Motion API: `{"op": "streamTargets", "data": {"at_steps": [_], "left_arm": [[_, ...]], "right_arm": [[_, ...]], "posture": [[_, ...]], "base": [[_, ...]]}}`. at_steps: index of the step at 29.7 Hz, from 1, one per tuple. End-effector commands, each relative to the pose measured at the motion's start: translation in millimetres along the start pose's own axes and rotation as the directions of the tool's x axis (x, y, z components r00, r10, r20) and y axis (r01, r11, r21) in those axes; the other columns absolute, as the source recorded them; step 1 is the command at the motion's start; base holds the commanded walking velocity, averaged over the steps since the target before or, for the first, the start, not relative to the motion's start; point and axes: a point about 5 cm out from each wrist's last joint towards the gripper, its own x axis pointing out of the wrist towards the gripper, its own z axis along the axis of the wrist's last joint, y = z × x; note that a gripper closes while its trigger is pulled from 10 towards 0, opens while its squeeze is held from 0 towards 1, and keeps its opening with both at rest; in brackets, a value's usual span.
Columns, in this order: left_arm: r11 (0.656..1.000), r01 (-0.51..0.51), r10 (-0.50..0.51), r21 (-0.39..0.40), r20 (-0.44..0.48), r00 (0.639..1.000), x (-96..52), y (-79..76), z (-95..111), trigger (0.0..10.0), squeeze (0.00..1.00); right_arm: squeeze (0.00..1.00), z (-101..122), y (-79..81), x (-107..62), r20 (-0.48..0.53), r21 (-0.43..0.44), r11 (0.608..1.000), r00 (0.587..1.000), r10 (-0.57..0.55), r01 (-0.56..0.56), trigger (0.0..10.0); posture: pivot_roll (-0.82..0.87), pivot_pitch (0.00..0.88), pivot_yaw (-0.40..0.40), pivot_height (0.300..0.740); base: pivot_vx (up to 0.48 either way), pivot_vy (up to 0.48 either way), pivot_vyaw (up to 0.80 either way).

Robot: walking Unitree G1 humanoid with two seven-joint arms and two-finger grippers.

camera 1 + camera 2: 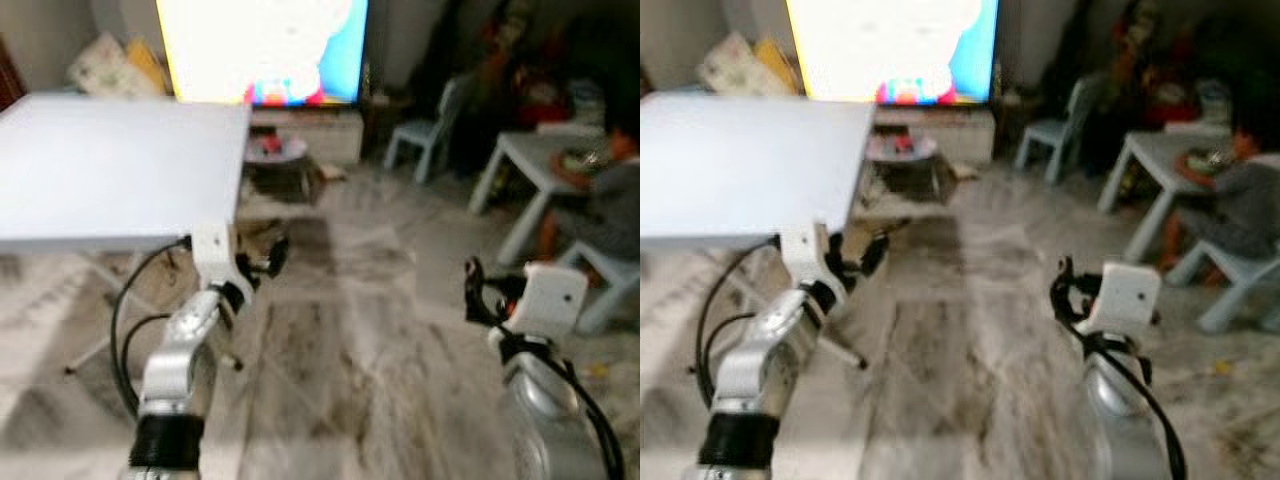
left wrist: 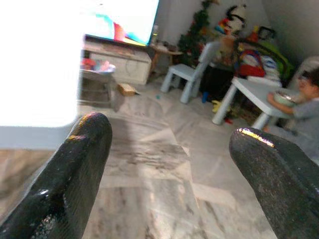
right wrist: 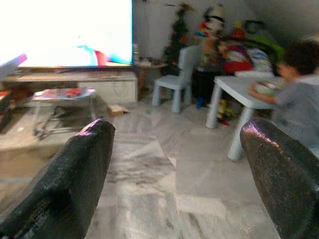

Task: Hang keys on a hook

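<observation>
My left gripper is raised just beside the near corner of a white folding table. In the left wrist view its two black fingers stand wide apart, open, with only marble floor between them. My right gripper is held up over the floor on the right, apart from any furniture. It is also open, and its fingers frame bare floor and the room beyond. The pictures are somewhat blurred.
A large bright TV stands ahead on a low cabinet, with a small stand in front. A pale blue child's chair and low table are right, with a person seated there. Marble floor stretches ahead.
</observation>
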Motion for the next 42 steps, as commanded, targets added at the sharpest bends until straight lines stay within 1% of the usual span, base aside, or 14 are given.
{"op": "streamTargets", "data": {"at_steps": [1, 6, 16, 19, 25, 33, 42], "left_arm": [[1.000, -0.015, 0.015, 0.012, 0.001, 1.000, -0.6, 6.3, 3.4, 10.0, 0.00], [1.000, -0.017, 0.017, 0.004, -0.002, 1.000, 0.3, 6.3, 2.7, 10.0, 0.00], [0.999, 0.051, -0.051, -0.004, -0.049, 0.997, 0.2, -6.1, -6.8, 10.0, 0.00], [0.998, 0.065, -0.066, -0.006, -0.065, 0.996, 0.1, -10.4, -10.4, 10.0, 0.00], [0.997, 0.076, -0.076, -0.007, -0.062, 0.995, -0.3, -12.5, -10.2, 10.0, 0.00], [0.996, 0.089, -0.089, -0.002, -0.067, 0.994, 1.4, -14.1, -9.7, 10.0, 0.00], [0.996, 0.088, -0.087, 0.002, -0.070, 0.994, 2.8, -11.3, -8.5, 10.0, 0.00]], "right_arm": [[0.00, 5.3, 7.0, 2.5, 0.018, 0.005, 1.000, 1.000, 0.019, -0.019, 10.0], [0.00, 5.5, 7.8, 3.0, 0.018, 0.000, 1.000, 1.000, 0.021, -0.021, 10.0], [0.00, 4.6, 8.6, 4.1, 0.012, -0.009, 1.000, 1.000, 0.015, -0.014, 10.0], [0.00, 3.5, 8.5, 5.3, 0.001, -0.012, 1.000, 1.000, 0.013, -0.013, 10.0], [0.00, 4.2, 9.4, 6.0, 0.003, -0.017, 1.000, 1.000, 0.017, -0.017, 10.0], [0.00, 4.1, 7.6, 7.6, 0.004, -0.019, 1.000, 1.000, 0.005, -0.005, 10.0], [0.00, 3.4, 8.6, 6.9, 0.003, -0.018, 1.000, 1.000, 0.000, 0.000, 10.0]], "posture": [[0.05, 0.003, -0.065, 0.740], [0.05, 0.000, -0.067, 0.740], [0.05, 0.000, -0.069, 0.740], [0.05, 0.001, -0.075, 0.740], [0.05, 0.002, -0.079, 0.740], [0.05, 0.000, -0.073, 0.740], [0.05, 0.000, -0.065, 0.740]], "base": [[0.300, 0.375, 0.00], [0.171, 0.359, 0.00], [0.000, 0.000, 0.00], [0.000, 0.000, -0.77], [0.000, 0.000, -0.80], [0.000, 0.000, -0.80], [0.000, 0.000, -0.80]]}}
